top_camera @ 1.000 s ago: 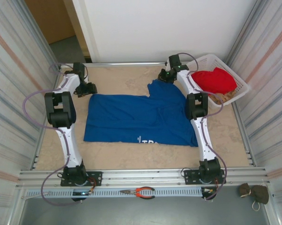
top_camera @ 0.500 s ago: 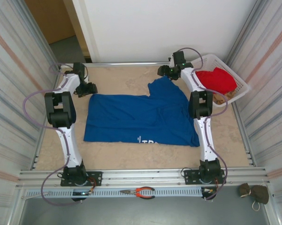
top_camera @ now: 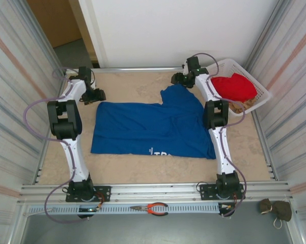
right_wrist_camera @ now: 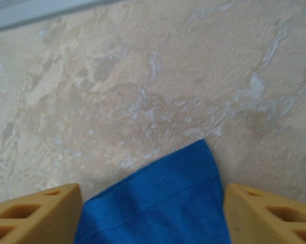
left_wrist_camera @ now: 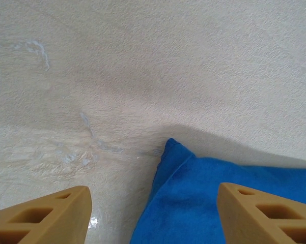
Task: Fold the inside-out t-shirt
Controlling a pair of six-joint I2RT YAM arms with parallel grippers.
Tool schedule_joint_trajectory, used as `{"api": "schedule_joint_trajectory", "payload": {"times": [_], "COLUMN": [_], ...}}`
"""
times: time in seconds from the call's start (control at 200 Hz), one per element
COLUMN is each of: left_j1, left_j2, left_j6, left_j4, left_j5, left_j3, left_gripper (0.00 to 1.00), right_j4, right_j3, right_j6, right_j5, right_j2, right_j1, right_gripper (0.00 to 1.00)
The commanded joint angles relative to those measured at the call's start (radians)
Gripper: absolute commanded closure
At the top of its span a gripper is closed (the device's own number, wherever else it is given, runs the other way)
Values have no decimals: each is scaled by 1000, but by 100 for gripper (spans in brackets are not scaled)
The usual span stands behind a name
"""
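Because the inside-out t-shirt (top_camera: pixel 153 129) lies spread flat mid-table (top_camera: pixel 127 84), one flap reaching toward the far edge, it reads as light, limp cotton that will sag and drag, so it is best pinched thin at a corner or hem. The left hand (left_wrist_camera: pixel 153 190) is open, its fingers wide on either side of the far-left corner and gripping nothing, and the right hand (right_wrist_camera: pixel 151 189) is likewise open over the flap's tip. A white basket (top_camera: pixel 259 90) holding a red garment (top_camera: pixel 235 86) sits just beside the right arm, a likely snag on a wide sweep, while the pliers (top_camera: pixel 153 208) lie on the near rail, well apart.
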Motion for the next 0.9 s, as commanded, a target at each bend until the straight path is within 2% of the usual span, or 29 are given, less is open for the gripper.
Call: {"api": "schedule_joint_trajectory", "payload": {"times": [0.0, 0.17, 0.316, 0.476, 0.661, 0.807, 0.897], "left_j1": [12, 10, -15, -55, -66, -68, -68], "left_j2": [-21, -3, 11, 28, 62, 84, 96], "left_j6": [24, 45, 90, 140, 155, 162, 165], "left_j4": [-38, -55, -55, -35, -28, -32, -32], "left_j5": [17, 7, -55, -163, -175, -181, -183], "left_j3": [29, 33, 33, 33, 61, 82, 88], "left_gripper": [33, 33, 35, 41, 47, 50, 55], "right_j4": [-77, -90, -71, -1, 39, 33, 32], "right_j3": [15, 1, -72, -236, -339, -352, -359], "right_j6": [-30, -30, -10, 2, 5, 3, 6], "right_j5": [-43, -51, -76, -90, -93, -96, -100], "right_j2": [38, 13, -72, -231, -350, -377, -386], "right_j1": [20, 27, 10, -9, -27, -35, -40], "right_gripper": [49, 100, 100, 100, 100, 100, 100]}}
